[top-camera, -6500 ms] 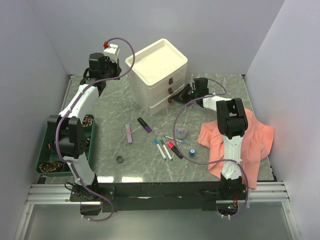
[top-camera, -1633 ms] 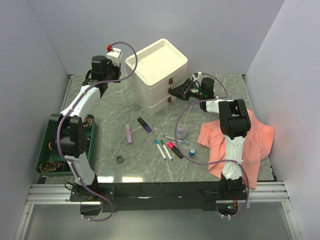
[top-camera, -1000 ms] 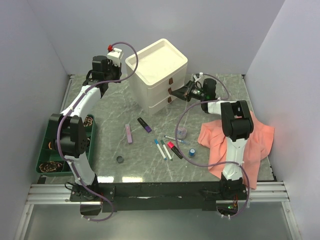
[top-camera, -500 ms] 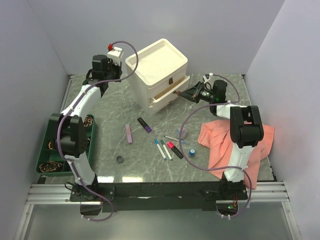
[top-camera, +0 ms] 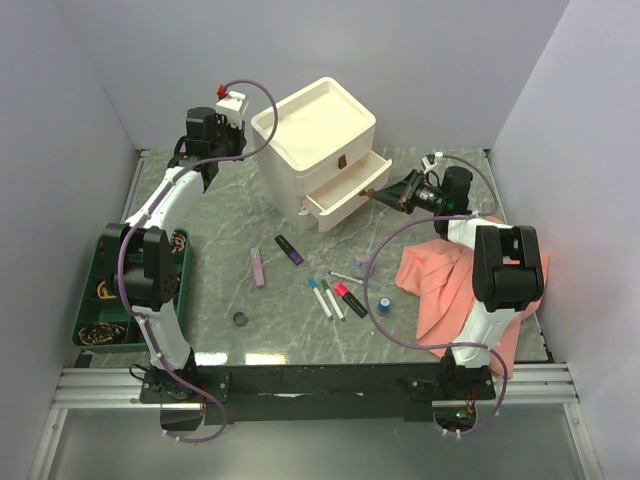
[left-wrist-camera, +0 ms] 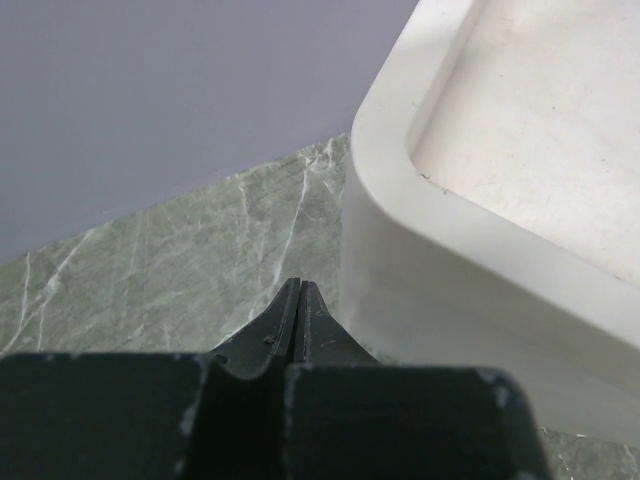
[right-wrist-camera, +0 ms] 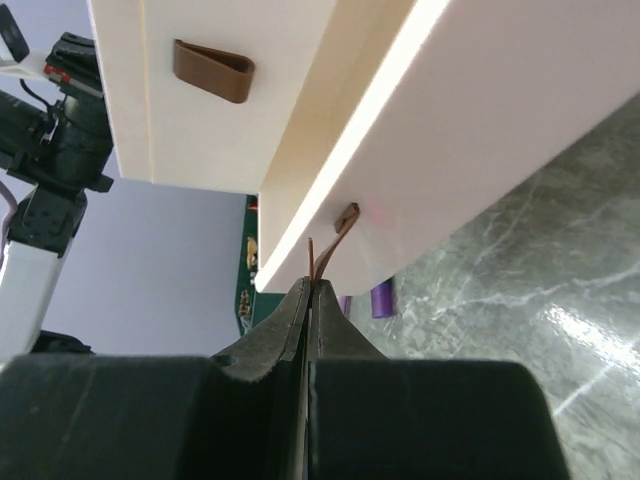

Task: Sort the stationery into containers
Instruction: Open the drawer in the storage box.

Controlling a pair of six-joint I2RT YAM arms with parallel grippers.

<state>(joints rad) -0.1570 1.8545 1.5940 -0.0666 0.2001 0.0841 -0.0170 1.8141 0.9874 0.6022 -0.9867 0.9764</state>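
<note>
My right end effector (right-wrist-camera: 308,288) is pinched tight on the brown pull tab (right-wrist-camera: 322,258) of a lower drawer (top-camera: 345,200) in the cream drawer box (top-camera: 315,120). That drawer stands partly pulled out toward my right side (middle or bottom one, I cannot tell). My left end effector (left-wrist-camera: 300,300) has its fingers pressed together on nothing, its tips just beside the box's rounded far-left corner.

The stationery lies loose on the desk (top-camera: 220,230) in front of the box. A purple highlighter (top-camera: 290,250) is beside a lilac highlighter (top-camera: 259,268). A blue-capped pen and a green-capped pen lie next to a red-and-black marker (top-camera: 348,299). A blue-capped vial (top-camera: 384,305) sits near the salmon cloth (top-camera: 480,275), and a dark disc (top-camera: 240,319) lies apart, nearer my bases.
</note>
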